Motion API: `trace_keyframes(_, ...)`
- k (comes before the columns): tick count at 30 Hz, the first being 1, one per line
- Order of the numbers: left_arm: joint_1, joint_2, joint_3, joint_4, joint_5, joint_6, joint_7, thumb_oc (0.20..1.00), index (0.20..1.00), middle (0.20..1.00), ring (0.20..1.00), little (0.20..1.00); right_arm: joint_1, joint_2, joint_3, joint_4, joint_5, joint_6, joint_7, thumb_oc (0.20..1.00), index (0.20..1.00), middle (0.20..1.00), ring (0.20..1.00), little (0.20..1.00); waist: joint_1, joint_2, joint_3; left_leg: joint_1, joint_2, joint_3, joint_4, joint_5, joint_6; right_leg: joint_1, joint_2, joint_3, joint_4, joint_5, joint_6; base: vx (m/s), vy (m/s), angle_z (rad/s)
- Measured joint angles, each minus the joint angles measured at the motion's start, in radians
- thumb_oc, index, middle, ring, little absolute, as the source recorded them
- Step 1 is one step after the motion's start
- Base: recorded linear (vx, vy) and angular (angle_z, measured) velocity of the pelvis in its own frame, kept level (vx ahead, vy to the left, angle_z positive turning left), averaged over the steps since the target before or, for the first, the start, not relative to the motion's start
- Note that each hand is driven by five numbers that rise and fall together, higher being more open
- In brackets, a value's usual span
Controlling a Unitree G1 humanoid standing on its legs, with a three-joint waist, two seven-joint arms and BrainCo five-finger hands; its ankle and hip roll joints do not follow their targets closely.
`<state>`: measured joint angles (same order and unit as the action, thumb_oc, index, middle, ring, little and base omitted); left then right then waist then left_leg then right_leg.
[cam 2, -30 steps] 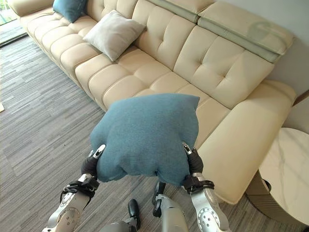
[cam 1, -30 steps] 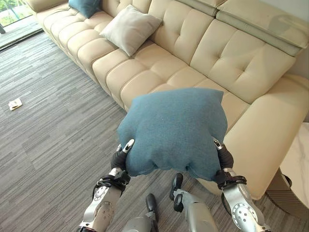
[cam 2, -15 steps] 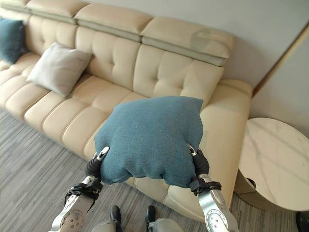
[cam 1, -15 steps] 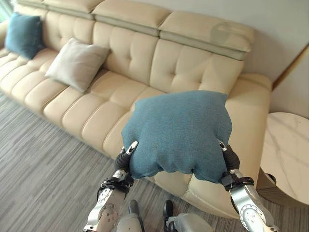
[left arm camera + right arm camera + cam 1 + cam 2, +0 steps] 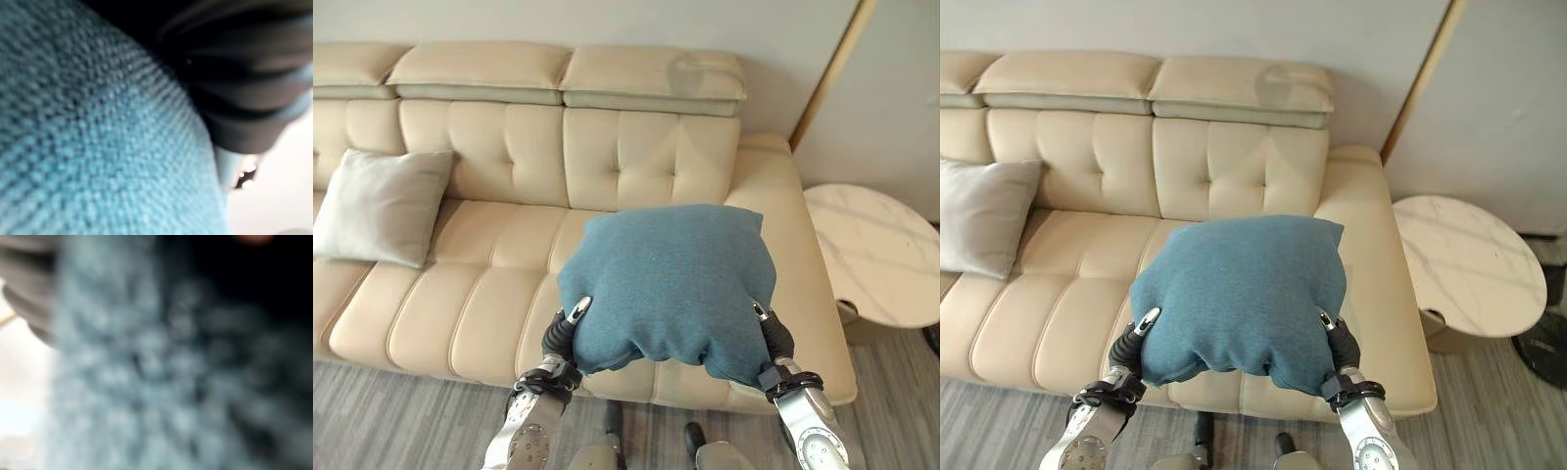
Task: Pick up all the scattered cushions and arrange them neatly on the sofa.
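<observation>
Blue cushion is up off the floor, carried between both hands! The left hand grips its lower left edge and the right hand its lower right edge, thumbs on top of the fabric and the other fingers hidden by it, so I cannot tell how they sit. Just beyond the hands, the cream sofa. Further left, a grey cushion leans on the sofa back. To the right, a round marble side table.
</observation>
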<state>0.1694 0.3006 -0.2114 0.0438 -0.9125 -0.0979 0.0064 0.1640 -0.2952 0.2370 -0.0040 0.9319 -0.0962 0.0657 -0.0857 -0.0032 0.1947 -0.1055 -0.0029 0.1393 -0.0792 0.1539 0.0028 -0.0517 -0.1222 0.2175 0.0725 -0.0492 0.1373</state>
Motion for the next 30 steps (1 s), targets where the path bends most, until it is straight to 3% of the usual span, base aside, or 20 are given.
trace_keyframes(1,0.003,0.0,0.012,0.001,0.0,0.001,0.0,0.2,0.2,0.2,0.2,0.2,-0.005,0.003,0.006,0.0,-0.005,0.002,0.0,0.2,0.2,0.2,0.2,0.2,0.014,-0.003,0.0,0.003,-0.001,0.029,0.0,-0.006,0.005,-0.016,-0.007,0.002,0.007,-0.005,0.002,-0.01,0.125,-1.24)
trace_keyframes(3,0.007,0.02,0.037,0.0,0.002,-0.001,0.001,0.2,0.2,0.2,0.2,0.2,-0.021,0.021,0.036,0.005,-0.01,0.001,-0.001,0.2,0.2,0.2,0.2,0.2,0.034,-0.018,0.0,0.016,0.01,0.126,0.0,-0.02,0.021,-0.057,-0.027,-0.107,0.017,0.007,-0.012,0.0,0.088,-1.2)
trace_keyframes(4,0.008,0.023,0.048,0.002,0.008,-0.001,0.006,0.2,0.2,0.2,0.2,0.2,-0.027,0.028,0.041,0.008,-0.014,0.0,-0.001,0.2,0.2,0.2,0.2,0.2,0.035,-0.018,0.001,0.023,0.019,0.158,-0.002,-0.028,0.027,-0.066,-0.044,-0.183,0.014,0.012,-0.017,0.05,0.062,-1.24)
trace_keyframes(5,0.016,0.024,0.067,0.002,0.031,-0.002,0.01,0.2,0.2,0.2,0.2,0.2,-0.041,0.038,0.054,0.023,-0.022,0.001,-0.001,0.2,0.2,0.2,0.2,0.2,0.043,-0.019,0.001,0.034,0.032,0.188,-0.002,-0.038,0.021,-0.071,-0.083,-0.327,0.012,0.013,-0.019,0.09,0.037,-0.95)
trace_keyframes(6,0.015,0.028,0.068,0.002,0.033,-0.004,0.014,0.2,0.2,0.2,0.2,0.2,-0.039,0.044,0.058,0.023,-0.026,0.001,-0.002,0.2,0.2,0.2,0.2,0.2,0.043,-0.022,-0.001,0.04,0.035,0.198,0.0,-0.042,0.017,-0.063,-0.091,-0.358,-0.001,0.022,-0.007,0.13,0.041,-0.7)
trace_keyframes(9,-0.002,0.023,0.066,0.011,0.072,-0.004,0.027,0.2,0.2,0.2,0.2,0.2,-0.05,0.034,0.06,0.07,-0.049,-0.002,-0.004,0.2,0.2,0.2,0.2,0.2,0.035,-0.028,-0.003,0.053,0.042,0.201,-0.001,-0.047,0.004,-0.03,-0.089,-0.372,-0.058,0.111,0.005,0.06,-0.01,-0.12)
trace_keyframes(11,-0.035,0.011,0.056,0.023,0.101,-0.004,0.042,0.2,0.2,0.2,0.2,0.2,-0.095,0.011,0.067,0.143,-0.052,0.003,-0.022,0.2,0.2,0.2,0.2,0.2,0.037,-0.018,-0.006,0.045,0.064,0.196,0.0,-0.032,-0.023,-0.023,-0.059,-0.373,-0.079,0.126,-0.008,-0.06,-0.005,-0.05)
trace_keyframes(13,-0.078,0.011,0.053,0.043,0.109,-0.004,0.056,0.2,0.2,0.2,0.2,0.2,-0.137,0.003,0.073,0.171,-0.061,0.011,-0.04,0.2,0.2,0.2,0.2,0.2,0.038,-0.011,-0.007,0.016,0.076,0.191,0.008,-0.02,-0.025,-0.038,-0.043,-0.374,-0.094,0.14,-0.02,-0.16,-0.017,0.01)
trace_keyframes(17,-0.516,0.082,-0.011,0.261,0.108,-0.031,0.174,0.2,0.2,0.2,0.2,0.2,-0.564,-0.039,0.118,0.369,-0.097,0.01,-0.163,0.2,0.2,0.2,0.2,0.2,0.039,0.015,0.005,-0.237,0.108,0.155,0.115,0.005,-0.01,-0.271,-0.027,-0.378,-0.017,0.179,-0.045,-0.17,-0.044,0.07)
trace_keyframes(21,-0.897,0.216,-0.05,0.349,0.108,-0.066,0.245,0.2,0.2,0.2,0.2,0.2,-0.932,-0.088,0.132,0.471,-0.13,0.001,-0.264,0.2,0.2,0.2,0.2,0.2,0.054,0.025,0.056,-0.356,0.113,0.144,0.124,0.016,-0.026,-0.406,-0.033,-0.375,0.028,0.178,-0.048,-0.03,-0.044,0.02)
trace_keyframes(22,-1.025,0.262,-0.056,0.356,0.108,-0.091,0.263,0.2,0.2,0.2,0.2,0.2,-1.04,-0.102,0.126,0.474,-0.132,-0.019,-0.297,0.2,0.2,0.2,0.2,0.2,0.06,0.029,0.095,-0.371,0.111,0.131,0.123,0.023,-0.035,-0.418,-0.032,-0.377,0.028,0.184,-0.05,-0.13,-0.032,-0.01)
trace_keyframes(26,-1.251,0.353,-0.076,0.383,0.11,-0.2,0.272,0.2,0.2,0.2,0.2,0.2,-1.244,-0.133,0.144,0.486,-0.161,-0.099,-0.35,0.2,0.2,0.2,0.2,0.2,0.072,0.028,0.111,-0.456,0.11,0.093,0.126,0.035,-0.032,-0.507,-0.031,-0.389,0.076,0.167,-0.057,-0.01,-0.041,0.15)
trace_keyframes(29,-1.472,0.43,-0.169,0.494,0.158,-0.247,0.287,0.2,0.2,0.2,0.2,0.2,-1.43,-0.177,0.175,0.557,-0.238,-0.146,-0.41,0.2,0.2,0.2,0.2,0.2,0.081,0.03,0.115,-0.537,0.107,0.043,0.124,0.071,-0.02,-0.587,-0.03,-0.416,0.118,0.155,-0.07,-0.02,-0.039,0.27)
trace_keyframes(30,-1.57,0.447,-0.219,0.577,0.199,-0.262,0.309,0.2,0.2,0.2,0.2,0.2,-1.524,-0.187,0.2,0.638,-0.288,-0.159,-0.447,0.589,0.589,0.589,0.589,0.589,0.095,0.031,0.115,-0.578,0.11,0.033,0.126,0.082,-0.019,-0.627,-0.029,-0.431,0.13,0.152,-0.074,-0.11,-0.023,0.21)
